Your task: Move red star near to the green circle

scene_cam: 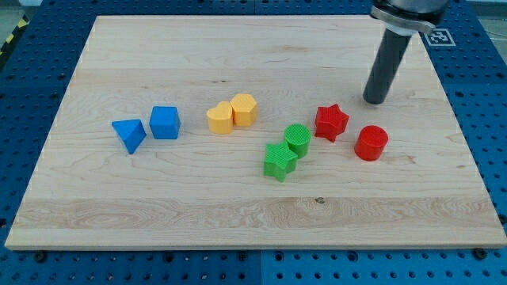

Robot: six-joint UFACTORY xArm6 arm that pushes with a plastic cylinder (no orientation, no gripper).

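rod: dark grey, smooth, cylindrical | my tip [376,101]: blunt, flat-ended | collar above: black, wider, silver-rimmed

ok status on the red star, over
My tip up and right of the red star, not touching. Star just right of the green circle, small gap. Nothing between them; red cylinder sits right of star.

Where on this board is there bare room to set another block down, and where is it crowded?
Free: the wide strip along the view's bottom edge of the board, and the view's top-left, above the blue blocks. Crowded: the middle right, where the green circle, green star, red star and red cylinder cluster, with my tip just above.
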